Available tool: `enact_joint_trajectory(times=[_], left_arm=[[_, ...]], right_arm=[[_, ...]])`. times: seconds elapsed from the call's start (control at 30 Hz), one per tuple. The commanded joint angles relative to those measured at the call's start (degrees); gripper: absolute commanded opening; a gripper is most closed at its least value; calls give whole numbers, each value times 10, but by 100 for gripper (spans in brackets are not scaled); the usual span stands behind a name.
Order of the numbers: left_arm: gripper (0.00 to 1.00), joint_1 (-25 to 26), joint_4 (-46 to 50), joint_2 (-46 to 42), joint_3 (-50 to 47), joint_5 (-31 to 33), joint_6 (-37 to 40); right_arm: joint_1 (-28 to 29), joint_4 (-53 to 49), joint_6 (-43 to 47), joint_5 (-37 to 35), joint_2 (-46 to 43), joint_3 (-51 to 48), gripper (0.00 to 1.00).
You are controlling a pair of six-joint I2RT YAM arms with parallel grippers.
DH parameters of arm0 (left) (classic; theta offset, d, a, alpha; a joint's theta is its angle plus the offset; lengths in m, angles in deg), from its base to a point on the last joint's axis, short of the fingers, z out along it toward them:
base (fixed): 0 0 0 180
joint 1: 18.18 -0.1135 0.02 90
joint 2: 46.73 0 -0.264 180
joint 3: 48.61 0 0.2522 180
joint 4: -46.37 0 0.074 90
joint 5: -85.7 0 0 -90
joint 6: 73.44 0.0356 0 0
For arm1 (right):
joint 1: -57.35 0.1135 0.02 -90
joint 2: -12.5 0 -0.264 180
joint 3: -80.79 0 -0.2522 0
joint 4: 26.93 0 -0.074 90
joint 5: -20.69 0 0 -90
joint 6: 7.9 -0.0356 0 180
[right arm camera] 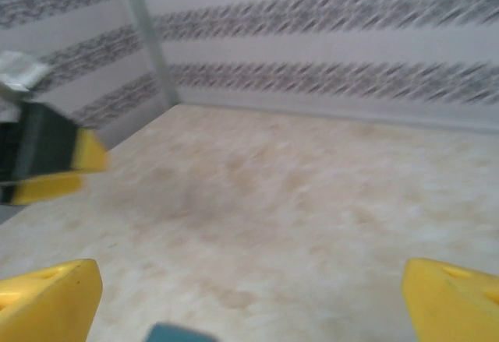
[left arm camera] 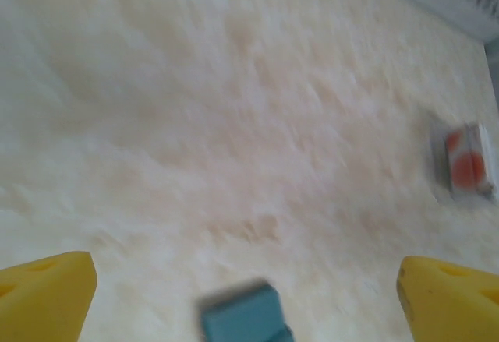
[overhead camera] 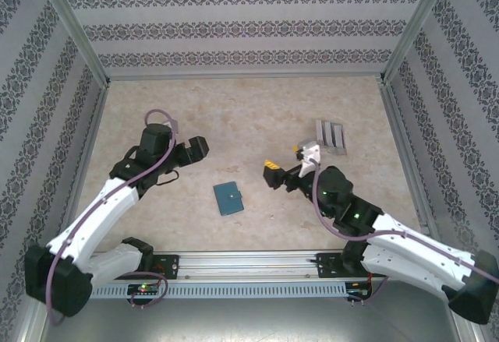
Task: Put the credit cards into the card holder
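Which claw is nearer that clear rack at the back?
The right claw, its wrist right beside the clear rack; the left claw is well away across the table.

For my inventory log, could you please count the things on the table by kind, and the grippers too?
Card holder: 1
Clear stand: 1
Grippers: 2, the left gripper and the right gripper
Credit cards: red shows in the stand, too blurred to count
Total: 4, cards not counted

card holder [overhead camera: 228,199] on table [overhead camera: 234,112], between left claw [overhead camera: 202,148] and right claw [overhead camera: 270,173] | stand [overhead camera: 330,135] behind right claw, perhaps holding credit cards [left arm camera: 466,167]
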Motion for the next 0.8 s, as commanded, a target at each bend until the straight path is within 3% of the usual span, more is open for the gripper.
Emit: enact_joint_trajectory(times=[0.0,0.07,0.2,0.37,0.43,0.53,0.63,0.77], left_arm=[[100,-2,-34,-83,-57,176,100],[100,-2,-80,-136,-104,225,114],[100,-2,-203,-216,-209,264,144],[100,-3,-278,-248,-267,280,211],[100,-3,-331,-231,-293,275,303],[99,-16,-395,-164,-309,304,327],[99,-70,-440,-75,-302,174,348],[99,-106,-478,37,-277,152,340]], right_arm=[[-45,-11,102,-94,-26,-31,98],[-108,2,99,-92,-33,-45,98],[-245,32,98,33,-34,-77,98],[-340,27,57,24,-18,-112,98],[-366,68,69,41,-5,-138,98],[-399,135,112,88,32,-171,98],[-436,212,96,117,87,-198,98],[-461,297,108,142,158,-197,98]])
